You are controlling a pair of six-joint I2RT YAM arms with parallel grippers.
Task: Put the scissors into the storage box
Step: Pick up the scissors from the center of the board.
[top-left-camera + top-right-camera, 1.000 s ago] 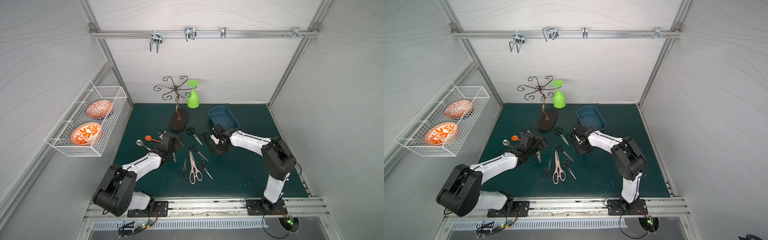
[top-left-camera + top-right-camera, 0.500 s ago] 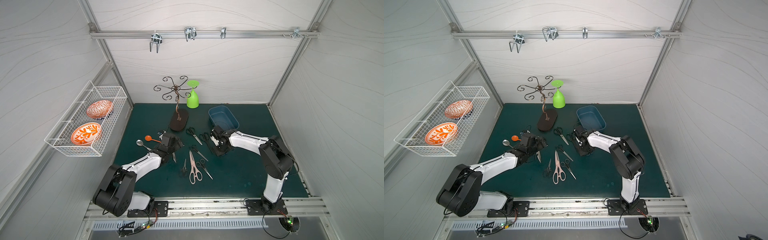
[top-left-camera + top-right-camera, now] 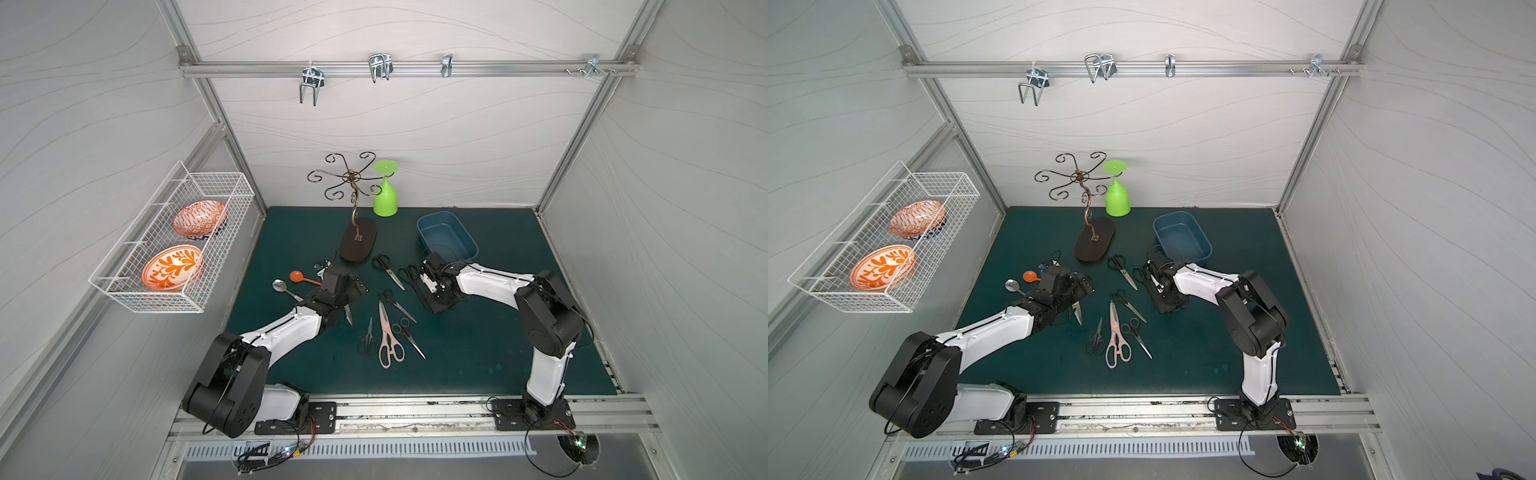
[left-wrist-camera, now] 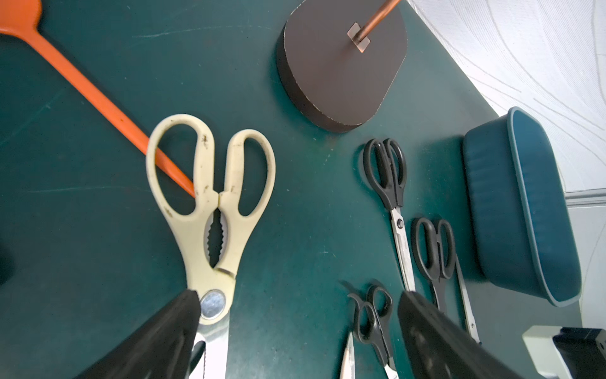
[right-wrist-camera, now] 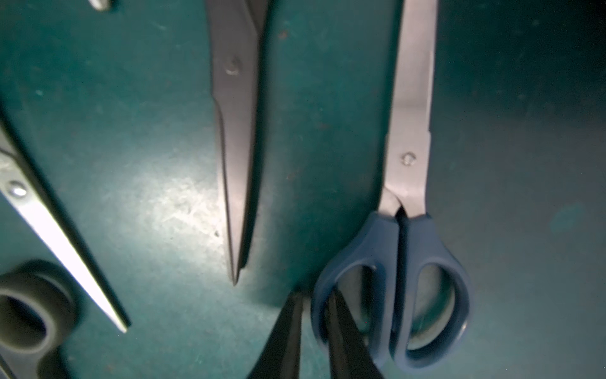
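Just inside the front rail nothing has stirred: the pink-handled shears (image 3: 387, 336) and the slim black-handled scissors (image 3: 367, 343) beside them lie flat on the green mat (image 3: 478, 357), as they did a second ago. Further in, the left gripper (image 4: 296, 315) has kept its place. Its jaws are spread wide and empty, with one finger just over the pivot of the cream-handled kitchen shears (image 4: 210, 213).

The change is at the right gripper (image 5: 315, 303). Its jaws have drawn in to a narrow gap and now pinch the rim of one loop of the blue-handled scissors (image 5: 408, 170), one finger inside the loop and one outside. These scissors appear to rest on the mat, not yet lifted.

Just beyond that wrist, the blue storage box (image 3: 446, 239) looks empty. So this is probably the first pickup, with a lift and a short carry back to follow.
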